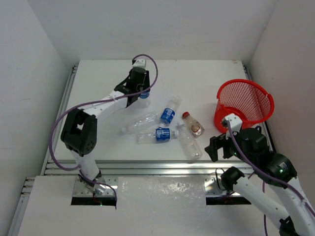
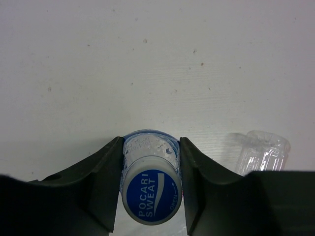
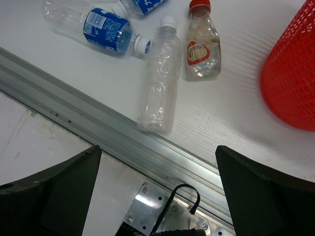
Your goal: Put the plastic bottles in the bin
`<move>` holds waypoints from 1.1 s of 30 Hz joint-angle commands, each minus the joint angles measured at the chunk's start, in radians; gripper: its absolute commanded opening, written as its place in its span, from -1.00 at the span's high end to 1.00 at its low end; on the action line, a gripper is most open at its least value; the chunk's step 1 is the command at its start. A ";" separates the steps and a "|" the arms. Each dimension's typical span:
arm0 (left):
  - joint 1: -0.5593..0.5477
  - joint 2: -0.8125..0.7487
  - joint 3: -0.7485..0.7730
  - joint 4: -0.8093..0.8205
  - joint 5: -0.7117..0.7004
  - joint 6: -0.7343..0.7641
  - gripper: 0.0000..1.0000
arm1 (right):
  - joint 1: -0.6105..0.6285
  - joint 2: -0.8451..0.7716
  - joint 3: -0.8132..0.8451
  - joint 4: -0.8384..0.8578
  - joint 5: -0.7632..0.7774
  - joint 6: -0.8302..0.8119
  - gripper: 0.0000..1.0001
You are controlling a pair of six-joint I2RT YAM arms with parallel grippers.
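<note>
L gripper (image 1: 140, 94) is clamped on a blue-label bottle (image 1: 144, 95) toward the far side of the table (image 1: 206, 73). In the wrist view its fingers (image 2: 106, 167) squeeze both sides of the neck just under the blue cap (image 2: 150, 196), and the cap faces the cam. Can't tell whether the bottle's base is touching the table. A clear bottle (image 2: 261, 150) lies on its side just R of that gripper, not touching it.

R gripper (image 3: 157, 150) is spread wide w/ nothing between the fingers. It hangs over the metal rail (image 3: 98, 123) at the near edge. Straight ahead of it, just past the rail, an unlabelled bottle (image 3: 158, 81) lies w/ its white cap pointing away. The red-cap bottle (image 3: 202, 46) lies beside that one, ahead and slightly R, about touching it. Ahead and to the L lies a second blue-label bottle (image 3: 98, 27), its cap near the unlabelled one's neck. A third blue-label bottle (image 1: 168, 114) lies farther out.

The red bin (image 3: 290, 78) stands ahead-R of the R gripper, close by. All the bottles are outside it.
</note>
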 commanded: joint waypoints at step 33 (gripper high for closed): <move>-0.099 -0.942 -0.381 0.003 0.968 -0.423 0.94 | 0.292 0.646 0.205 0.750 -0.514 -0.187 -0.77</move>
